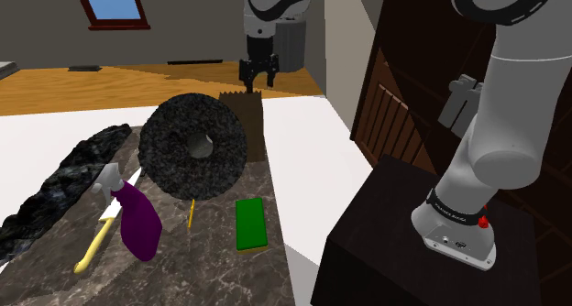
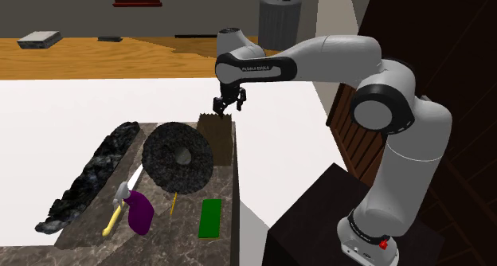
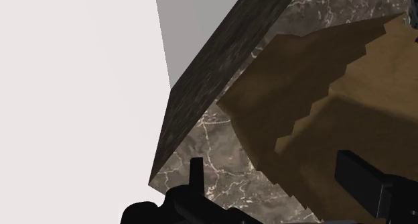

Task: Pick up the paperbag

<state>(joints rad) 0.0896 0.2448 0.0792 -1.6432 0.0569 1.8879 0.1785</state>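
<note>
Claw spread open, holding nothing — poised just over upright paperbag, toothed rim at six o'clock in shoulder view.

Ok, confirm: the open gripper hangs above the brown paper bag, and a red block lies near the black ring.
No: the block is green, as the shoulder view shows. The rest holds: open gripper above the paper bag, block near the black ring.
</note>
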